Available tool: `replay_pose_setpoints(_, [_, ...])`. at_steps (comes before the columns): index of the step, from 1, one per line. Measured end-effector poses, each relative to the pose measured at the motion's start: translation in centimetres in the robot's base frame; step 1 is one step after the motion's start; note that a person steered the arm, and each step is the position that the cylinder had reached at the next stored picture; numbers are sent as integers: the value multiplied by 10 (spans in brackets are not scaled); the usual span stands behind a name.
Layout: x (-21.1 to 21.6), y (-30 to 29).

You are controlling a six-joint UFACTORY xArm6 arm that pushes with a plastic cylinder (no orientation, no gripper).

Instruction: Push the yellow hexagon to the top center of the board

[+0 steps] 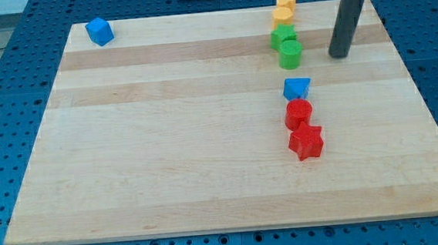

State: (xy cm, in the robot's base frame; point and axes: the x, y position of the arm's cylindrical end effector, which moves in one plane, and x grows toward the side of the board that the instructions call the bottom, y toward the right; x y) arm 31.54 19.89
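Two yellow blocks sit at the board's top edge, right of centre: one (286,1) at the very edge and one (283,16) just below it, touching. Which is the hexagon I cannot tell for sure. My tip (340,54) rests on the board to the right of and below them, about a block's width right of the green blocks. It touches no block.
Two green blocks (282,36) (291,53) stand right under the yellow ones. Below them lie a blue block (296,88), a red round block (298,114) and a red star (306,141). A blue cube (99,31) sits at the top left corner of the wooden board (166,141).
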Motion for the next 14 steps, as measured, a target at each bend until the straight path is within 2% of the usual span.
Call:
replay_pose_setpoints(1, [-56, -7])
replay_pose_setpoints(2, [-83, -23])
replay_pose_setpoints(5, [-68, -48])
replay_pose_setpoints(8, [-69, -119])
replay_pose_setpoints(14, [-69, -173])
